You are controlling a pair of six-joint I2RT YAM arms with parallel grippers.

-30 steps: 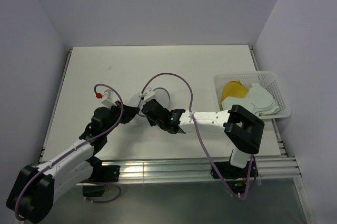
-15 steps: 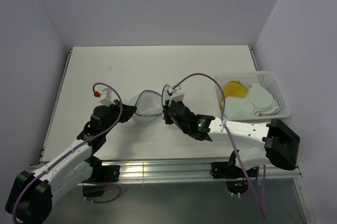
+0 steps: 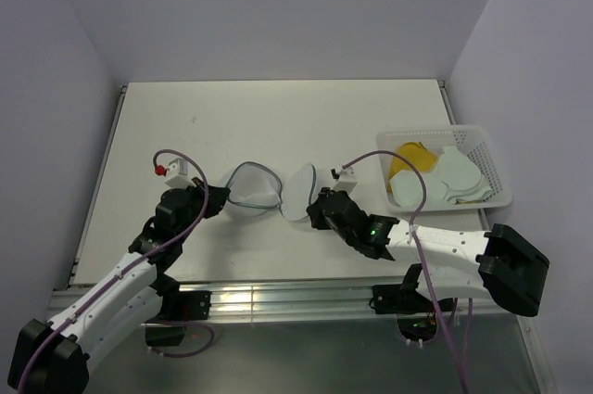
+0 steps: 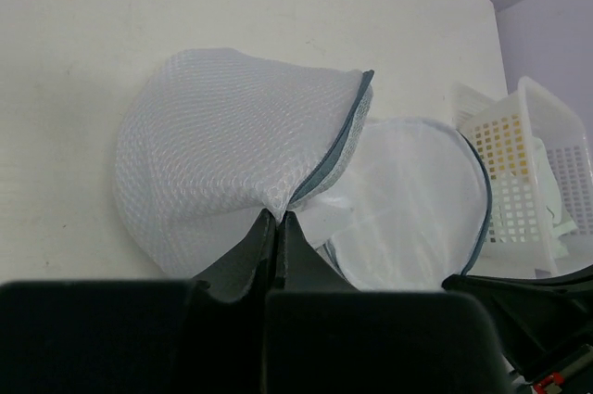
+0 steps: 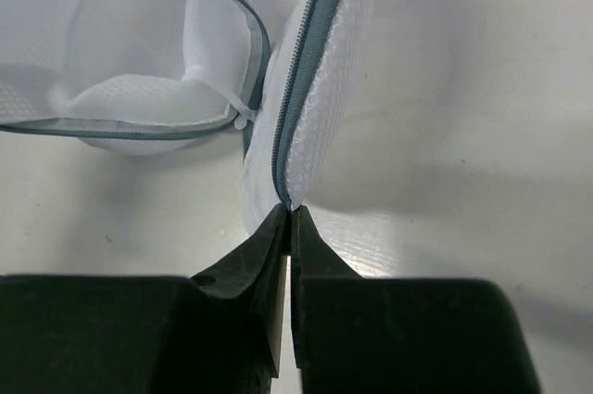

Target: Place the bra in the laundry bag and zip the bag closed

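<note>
The laundry bag [image 3: 271, 192] lies unzipped in 2 halves on the white table [image 3: 278, 116], slightly toward the near edge and between the arms. Its long axis runs left to right, and the dark zipper rim of the left half faces up while that of the right half is on its right side, away from the left half. The left gripper [image 3: 220, 199] is pinched tight on the mesh edge of the left half and the right gripper [image 3: 320, 209] is pinched tight on the zipper rim of the right half, which stands on edge, while the white perforated basket [image 3: 505, 192] sits well apart at the right side of the table.
</note>
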